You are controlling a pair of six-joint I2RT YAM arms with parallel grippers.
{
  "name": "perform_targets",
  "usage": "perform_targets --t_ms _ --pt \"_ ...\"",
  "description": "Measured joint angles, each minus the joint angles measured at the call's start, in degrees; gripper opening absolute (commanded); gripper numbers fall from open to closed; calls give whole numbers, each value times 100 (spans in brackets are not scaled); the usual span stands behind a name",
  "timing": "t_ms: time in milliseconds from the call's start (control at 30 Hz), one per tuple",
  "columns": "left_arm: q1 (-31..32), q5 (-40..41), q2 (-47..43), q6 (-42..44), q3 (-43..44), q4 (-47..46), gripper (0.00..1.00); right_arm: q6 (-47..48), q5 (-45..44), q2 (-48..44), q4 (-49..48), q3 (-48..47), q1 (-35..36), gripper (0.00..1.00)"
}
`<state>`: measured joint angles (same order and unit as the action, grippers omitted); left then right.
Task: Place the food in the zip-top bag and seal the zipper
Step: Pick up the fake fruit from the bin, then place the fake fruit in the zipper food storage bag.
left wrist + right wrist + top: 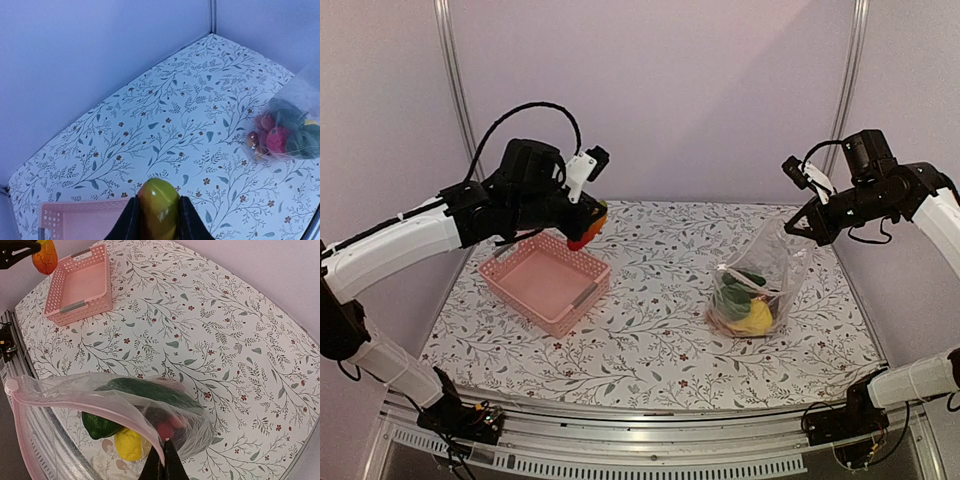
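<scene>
The left gripper (158, 223) is clenched on a yellow-red toy fruit (157, 197) held high over the pink basket (575, 310)'s far right corner, while right of the basket the right gripper (162, 461) pinches the zip-top bag (768, 262) by its zipper (65, 395), hoisting the mouth open above food (748, 305) already inside.

The scene is lit softly and evenly, with a lilac cast. Faint shadows are thrown beside the basket (545, 280). Close to the lens, the bag (60, 390) is slightly blurred.

Clear zip-top bag (786, 246) upright, food (753, 318) inside
</scene>
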<state>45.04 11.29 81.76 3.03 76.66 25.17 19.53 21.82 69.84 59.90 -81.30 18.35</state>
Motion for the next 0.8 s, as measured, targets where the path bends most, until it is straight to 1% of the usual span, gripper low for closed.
perform_targets --t_ms 167,333,533,667,800 --pt "721 -732 -142 -212 50 -896 3 0 0 0 0 0 0 0" --pt "1128 -1482 -35 -372 286 -1797 0 0 0 0 0 0 0 0" --pt "1464 -2243 533 -533 706 -3045 0 2 -4 2 0 0 0 0" --pt "1574 -3073 988 -782 839 -3897 0 2 -11 2 2 0 0 0" --pt "1609 -3679 1530 -1003 1200 -4424 0 2 -17 2 4 0 0 0"
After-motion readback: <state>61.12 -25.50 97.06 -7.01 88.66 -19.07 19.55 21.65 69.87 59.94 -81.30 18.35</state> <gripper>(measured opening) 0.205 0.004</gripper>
